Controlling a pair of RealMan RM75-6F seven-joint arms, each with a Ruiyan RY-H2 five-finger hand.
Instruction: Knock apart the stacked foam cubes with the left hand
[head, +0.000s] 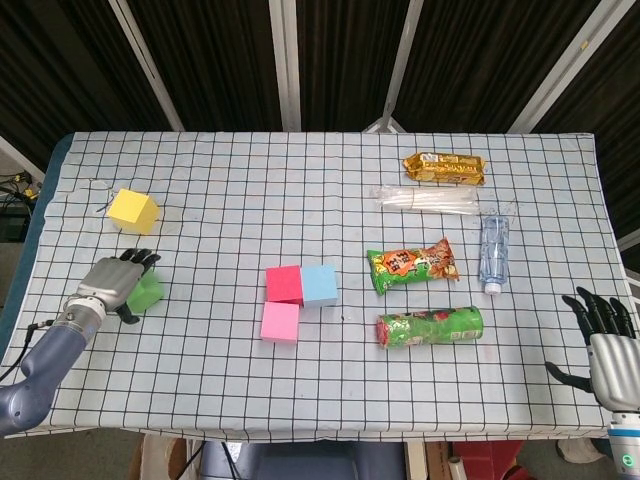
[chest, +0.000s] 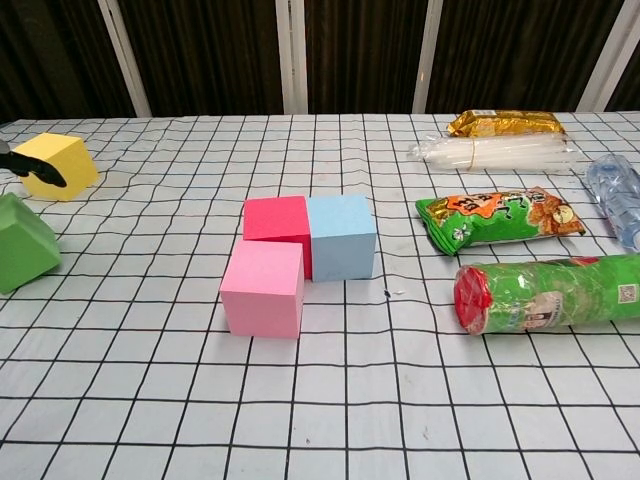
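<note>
The green foam cube (head: 149, 291) (chest: 25, 243) sits tilted near the table's left edge, well apart from the other cubes. My left hand (head: 112, 283) lies against its left side with fingers spread over it. In the chest view one fingertip (chest: 40, 173) shows above the cube with a gap between them. The red cube (head: 284, 283) (chest: 276, 218), blue cube (head: 319, 284) (chest: 341, 235) and pink cube (head: 281, 322) (chest: 263, 287) stand side by side on the cloth, none stacked. My right hand (head: 605, 345) hangs open off the table's right front corner.
A yellow cube (head: 133, 211) (chest: 56, 165) stands behind the left hand. On the right lie a green snack bag (head: 412, 263), a green can (head: 430, 326), a water bottle (head: 493, 250), a clear packet (head: 428, 201) and a gold packet (head: 444, 167).
</note>
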